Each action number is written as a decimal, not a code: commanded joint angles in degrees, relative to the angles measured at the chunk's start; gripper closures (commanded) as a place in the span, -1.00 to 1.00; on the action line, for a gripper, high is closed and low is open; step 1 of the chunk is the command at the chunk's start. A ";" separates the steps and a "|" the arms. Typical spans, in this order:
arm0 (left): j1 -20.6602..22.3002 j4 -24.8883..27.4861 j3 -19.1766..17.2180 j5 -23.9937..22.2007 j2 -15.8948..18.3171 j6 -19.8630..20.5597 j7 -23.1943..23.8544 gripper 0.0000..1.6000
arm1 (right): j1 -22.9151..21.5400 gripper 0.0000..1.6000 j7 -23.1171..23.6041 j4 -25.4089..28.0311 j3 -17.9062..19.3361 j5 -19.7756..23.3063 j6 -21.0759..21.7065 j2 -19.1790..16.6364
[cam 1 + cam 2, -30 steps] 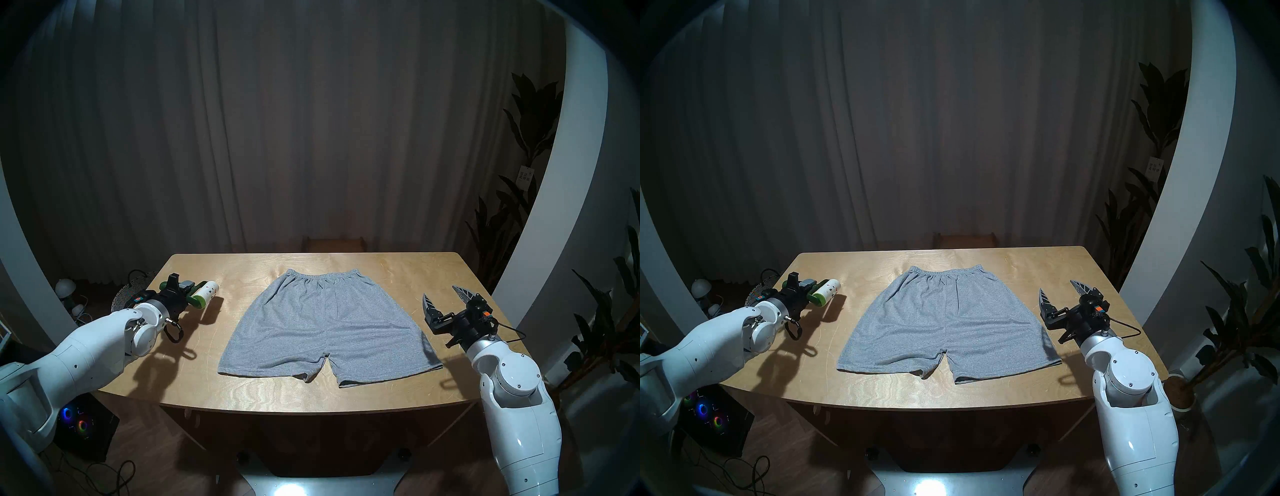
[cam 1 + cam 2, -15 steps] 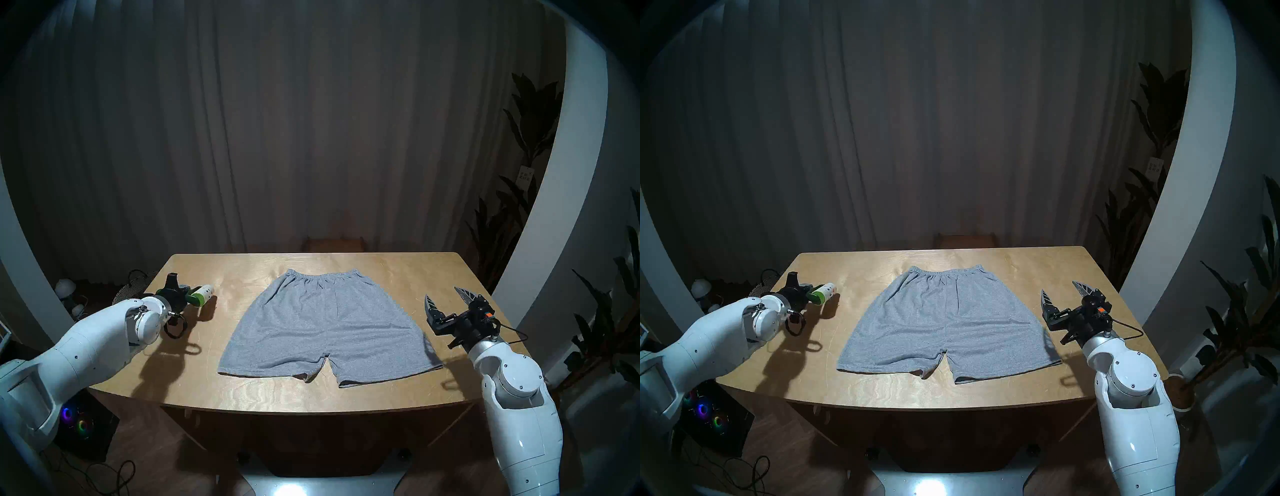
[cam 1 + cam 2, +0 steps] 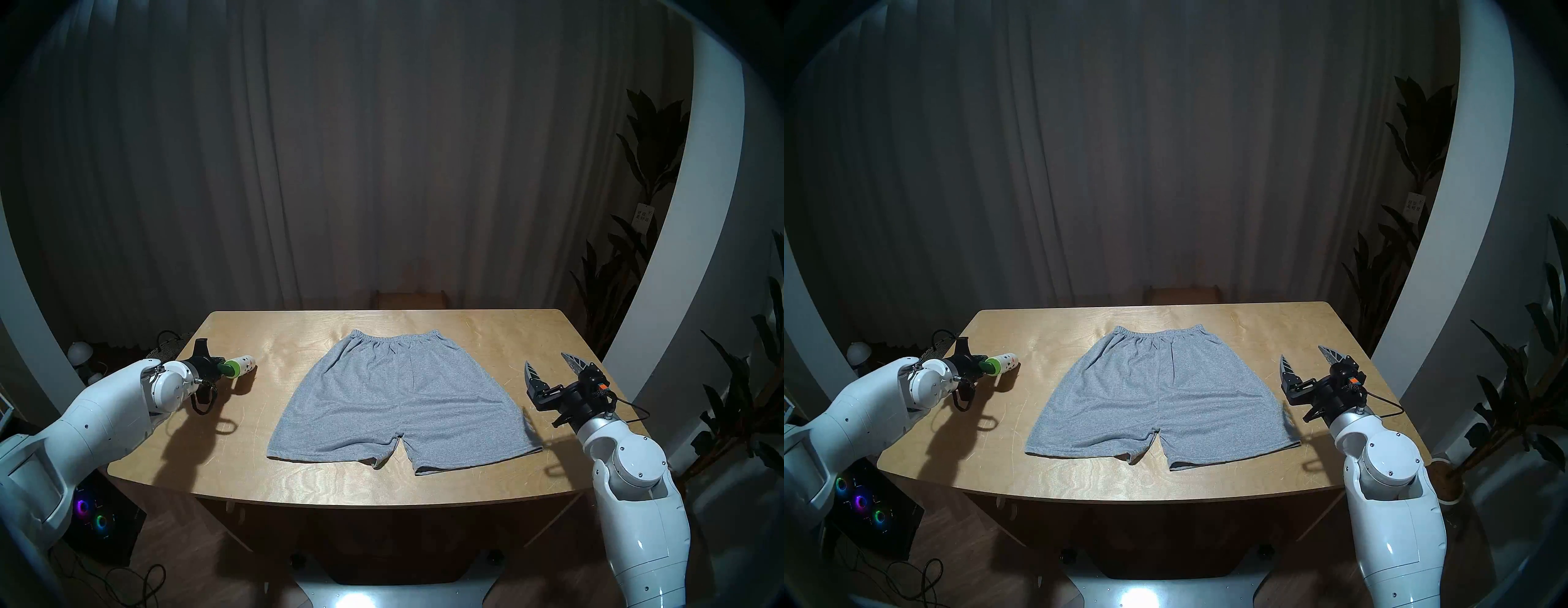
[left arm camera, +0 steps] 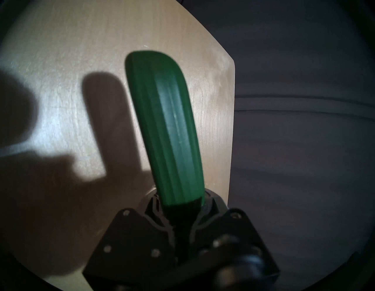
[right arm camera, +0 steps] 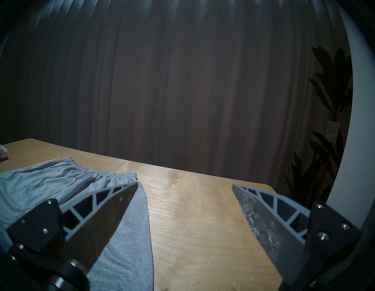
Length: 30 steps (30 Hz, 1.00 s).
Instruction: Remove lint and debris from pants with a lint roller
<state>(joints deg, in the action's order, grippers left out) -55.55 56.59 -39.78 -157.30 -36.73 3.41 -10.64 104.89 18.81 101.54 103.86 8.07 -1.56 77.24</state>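
- Left gripper (image 3: 218, 368): my fingers are clamped on the ribbed dark green plastic handle of the lint roller (image 3: 239, 367); its white cylindrical sticky roll projects beyond my fingertips, above the bare wooden table (image 3: 297, 475).
- Left wrist view: the green handle (image 4: 168, 130) rises straight out from between my closed fingers; the roll itself is hidden behind it.
- Lint and debris: coloured specks (image 3: 1011, 361) show on the white roll; on the cloth I can make out none.
- Handling, as I judge it: the roller is light and rigid; the ribbed handle is the proper hold, since the roll is tacky and turns freely.
- Heather-grey knit shorts (image 3: 403, 399): spread flat at mid-table, well apart from my left fingers, to their right; gathered waistband on the far side, two short legs on the near side.
- The cloth looks soft and limp; I expect it to bunch or lift under a sticky roll unless held.
- Right gripper (image 3: 549, 371): my fingers stand wide and empty, just beside the shorts' right edge (image 5: 140, 223), above the table.
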 commanded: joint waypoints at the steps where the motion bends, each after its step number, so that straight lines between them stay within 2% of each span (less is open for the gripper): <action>1: 3.13 -1.97 0.09 0.74 -2.02 2.56 -1.15 1.00 | -0.52 -1.00 -0.12 0.44 0.38 0.27 -0.99 0.07; 3: 3.33 -2.27 0.25 1.07 -2.39 2.84 -1.54 1.00 | -0.70 -1.00 -0.13 0.16 0.52 0.34 -1.09 0.00; 5: 3.64 -2.48 0.67 1.99 -2.62 2.90 -1.91 0.45 | -0.90 -1.00 -0.12 0.03 0.62 0.36 -1.07 -0.11; 6: 3.49 -2.66 0.34 1.49 -2.82 2.94 -1.86 0.29 | -0.99 -1.00 -0.11 0.09 0.67 0.40 -0.95 -0.17; 8: 3.60 -2.64 0.40 1.72 -2.90 2.65 -2.36 0.23 | -1.09 -1.00 -0.10 0.23 0.73 0.39 -0.76 -0.24; 9: 3.58 -2.52 0.39 1.78 -2.88 2.41 -2.60 -0.14 | -1.12 -1.00 -0.08 0.26 0.74 0.38 -0.72 -0.27; 10: 3.58 -2.29 0.65 2.53 -2.75 2.14 -2.67 -0.41 | -1.22 -1.00 -0.05 0.21 0.75 0.37 -0.68 -0.31; 13: 3.33 -2.21 0.57 2.55 -2.65 1.94 -2.82 -0.47 | -1.34 -1.00 0.07 0.06 0.73 0.38 -0.71 -0.40; 14: 3.29 -1.99 0.70 2.92 -2.55 1.25 -3.09 -0.59 | -1.41 -1.00 0.12 -0.01 0.71 0.39 -0.73 -0.44; 15: 3.02 -1.81 0.52 2.83 -2.45 0.86 -2.88 -0.87 | -1.47 -1.00 0.15 -0.08 0.69 0.40 -0.76 -0.47; 16: 2.85 -1.76 0.40 2.72 -2.31 1.19 -2.75 -1.00 | -1.53 -1.00 0.17 -0.13 0.66 0.41 -0.73 -0.50; 22: 1.59 1.28 0.09 2.80 -0.30 -0.11 -3.27 -1.00 | -2.15 -1.00 0.22 -0.54 0.42 0.31 -0.66 -0.76; 30: -1.89 8.16 -1.10 0.93 3.84 -4.02 -4.09 -1.00 | -3.34 -1.00 0.37 -1.30 0.00 0.25 -0.58 -1.31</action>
<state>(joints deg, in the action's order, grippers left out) -54.95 59.94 -40.02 -155.25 -36.74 2.23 -14.79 103.25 18.96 99.57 104.25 8.52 -1.82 76.42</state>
